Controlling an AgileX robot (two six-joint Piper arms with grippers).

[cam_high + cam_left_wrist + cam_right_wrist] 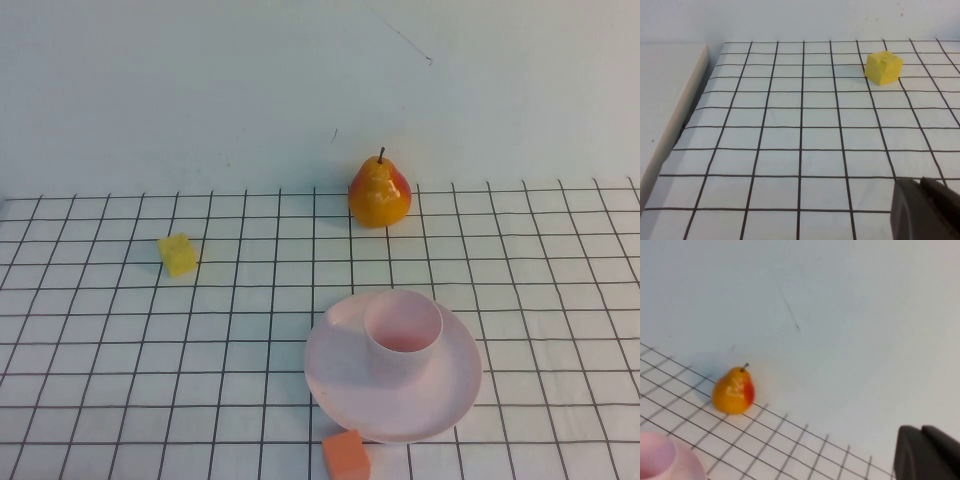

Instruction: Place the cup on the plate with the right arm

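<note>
One cup point(402, 336), one plate point(345, 385), one pear point(380, 193), one yellow block point(179, 254) and one orange block point(346, 456) are seen on the gridded table point(100, 350). The cup stands upright on the plate, mouth up. The orange block is cut off at the near edge. Of the left gripper point(925, 210) and right gripper point(926, 452) only a dark corner is shown; nothing is held, and their opening cannot be told.

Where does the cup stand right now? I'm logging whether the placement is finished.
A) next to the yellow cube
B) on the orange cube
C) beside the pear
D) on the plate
D: the cup stands upright on the plate; neither the left hand nor the right hand touches it.
</note>
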